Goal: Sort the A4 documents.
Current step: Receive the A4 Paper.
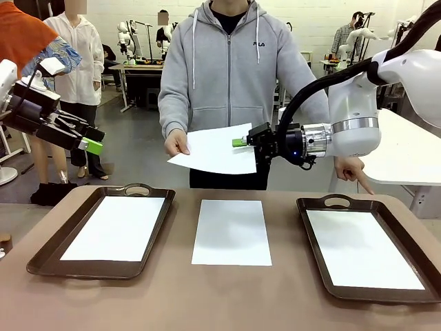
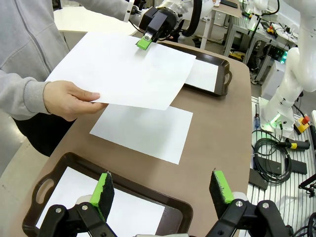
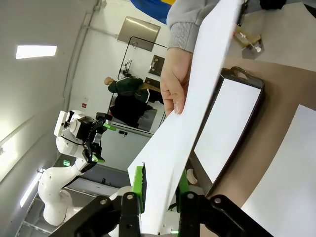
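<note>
One thin white A4 sheet (image 1: pixel 215 152) between the closing fingers of your right gripper (image 1: pixel 239 143), person's hand (image 1: pixel 177 144) on its other edge, left gripper (image 2: pixel 163 185) spread.

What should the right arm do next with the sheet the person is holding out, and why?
Probably draw the held white paper sheet gently toward the right-hand dark brown tray: the right gripper fingers are closing on its edge, the person's hand holds the opposite edge, and their other hand points at that tray.
</note>
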